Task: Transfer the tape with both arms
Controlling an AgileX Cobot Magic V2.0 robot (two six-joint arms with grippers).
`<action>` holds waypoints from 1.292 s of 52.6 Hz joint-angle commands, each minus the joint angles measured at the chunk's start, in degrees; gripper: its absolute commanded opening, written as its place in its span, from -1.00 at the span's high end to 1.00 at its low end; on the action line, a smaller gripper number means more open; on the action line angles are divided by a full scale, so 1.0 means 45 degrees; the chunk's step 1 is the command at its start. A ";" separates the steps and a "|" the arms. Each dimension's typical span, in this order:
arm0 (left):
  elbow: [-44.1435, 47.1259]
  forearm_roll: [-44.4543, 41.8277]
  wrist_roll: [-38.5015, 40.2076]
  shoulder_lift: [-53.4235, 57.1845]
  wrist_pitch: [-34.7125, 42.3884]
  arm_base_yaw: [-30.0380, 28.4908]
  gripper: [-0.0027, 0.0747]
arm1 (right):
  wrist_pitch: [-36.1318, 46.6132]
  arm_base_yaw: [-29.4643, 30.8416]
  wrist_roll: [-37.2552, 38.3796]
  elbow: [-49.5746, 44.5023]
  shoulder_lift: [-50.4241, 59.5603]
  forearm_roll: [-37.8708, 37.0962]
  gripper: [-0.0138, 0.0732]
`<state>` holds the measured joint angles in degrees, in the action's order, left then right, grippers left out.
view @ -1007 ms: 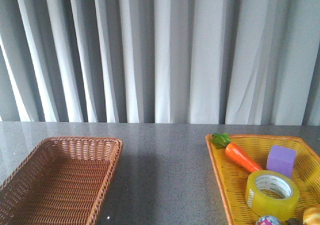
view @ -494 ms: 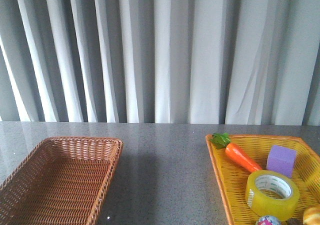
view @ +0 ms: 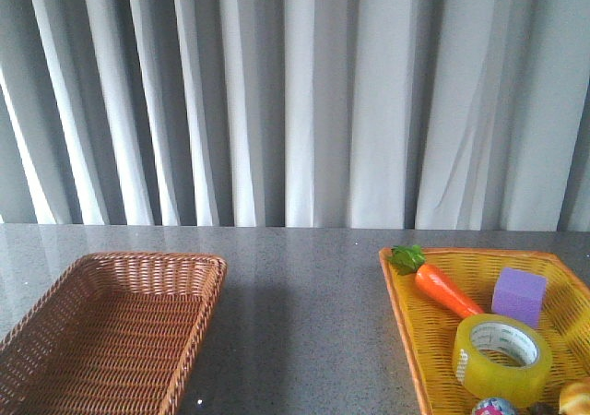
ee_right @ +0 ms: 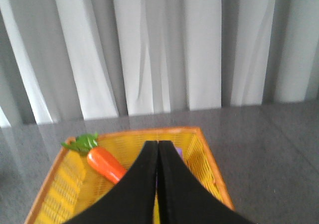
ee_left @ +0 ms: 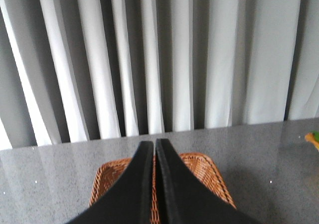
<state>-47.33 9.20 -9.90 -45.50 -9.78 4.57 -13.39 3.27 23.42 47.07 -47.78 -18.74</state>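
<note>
From where I stand, the tape (view: 502, 358) lies in the yellow basket (view: 406, 309) on the right side of the bench (view: 304, 323), in front of the purple cube (view: 518, 295) and just beside the toy carrot (view: 447, 289). The brown wicker basket (view: 111, 327) on the left holds nothing.

The left claw (ee_left: 152, 152) is pressed closed and empty, held high and short of the brown basket. The right claw (ee_right: 158, 152) is also closed and empty, held high and short of the yellow basket.

The risk I see is the crowding: the right claw must open before it goes down, and a finger could push the carrot or the cube, or catch the basket wall. The handover between the arms may also drop the roll if one claw lets go too soon.

The roll is wide, of translucent yellow, with a white printed core. It lies a little tilted and looks smooth, so it may slip.
</note>
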 commanded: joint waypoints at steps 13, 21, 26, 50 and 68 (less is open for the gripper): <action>-0.0504 0.0110 0.0092 -0.0959 0.1654 0.0009 0.94 | 0.0334 0.0011 -0.0018 0.0461 -0.1667 -0.0046 0.70; -0.0504 0.0110 0.0092 -0.0959 0.2071 0.0009 0.88 | 0.0337 0.0011 -0.0446 0.0546 -0.1669 -0.0074 0.64; -0.0522 0.0136 0.0092 -0.0959 0.2404 0.0009 0.74 | 0.0451 0.0011 -0.0898 0.0563 -0.1710 -0.0061 0.47; -0.0522 0.1480 0.0092 -0.1849 0.2324 0.0009 -0.28 | 0.2116 0.0022 -0.1024 0.0563 -0.1999 0.0388 -0.82; -0.0522 0.1434 0.0027 -0.2926 -0.0263 0.0009 -0.28 | -0.3995 0.0022 -0.1340 0.5117 -0.5969 0.0450 -0.63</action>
<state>-47.62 15.01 -9.85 -57.67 -10.25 4.57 -25.22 3.27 18.47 62.26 -70.37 -16.55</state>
